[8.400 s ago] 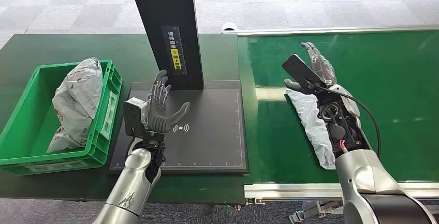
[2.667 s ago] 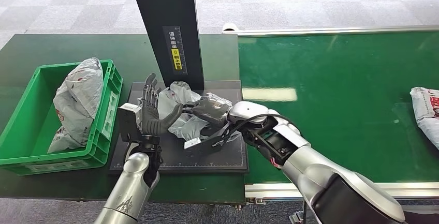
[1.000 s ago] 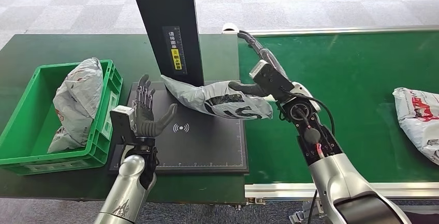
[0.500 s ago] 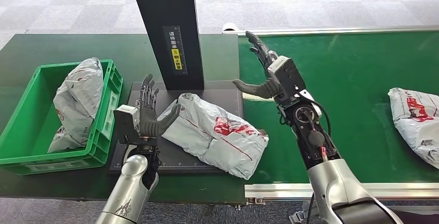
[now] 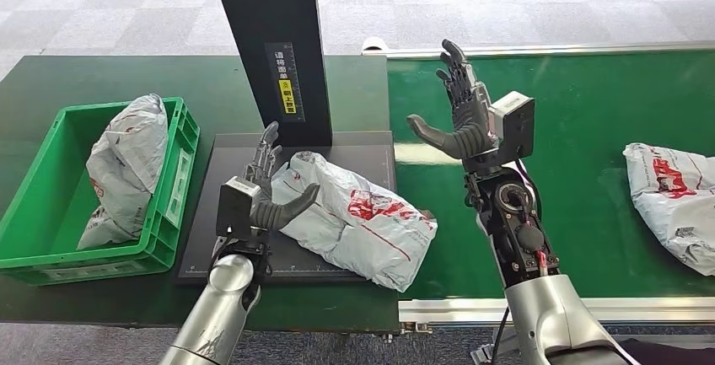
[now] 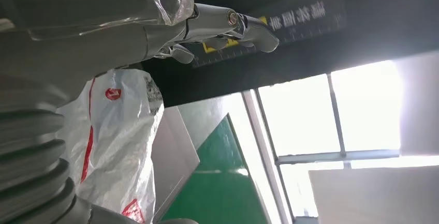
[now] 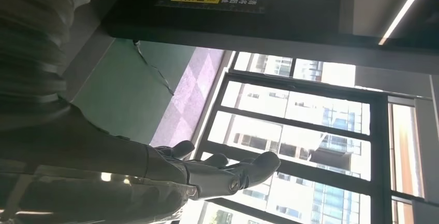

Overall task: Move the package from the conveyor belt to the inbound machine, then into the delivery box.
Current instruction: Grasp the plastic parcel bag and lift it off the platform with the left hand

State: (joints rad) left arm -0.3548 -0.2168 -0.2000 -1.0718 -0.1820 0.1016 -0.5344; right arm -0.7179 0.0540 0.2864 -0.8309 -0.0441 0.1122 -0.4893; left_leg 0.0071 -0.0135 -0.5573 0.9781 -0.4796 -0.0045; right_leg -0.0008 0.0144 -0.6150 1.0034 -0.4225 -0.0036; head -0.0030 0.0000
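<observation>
A grey plastic package with red print lies flat on the inbound machine's black pad, its right end hanging over toward the conveyor belt. My left hand stands at the package's left end, fingers spread, thumb against the wrapping. The left wrist view has the same package beside the hand, with the fingertips in front of the black column. My right hand is raised over the belt's left end, spread and holding nothing; its fingers show against windows.
A green delivery box at the left holds another grey package. The machine's black column rises behind the pad. A further package lies on the belt at the far right.
The right hand carried the package from the belt to the pad, let it go and lifted away, turning. The left hand shifted right against the package. The belt's far package drifted left.
</observation>
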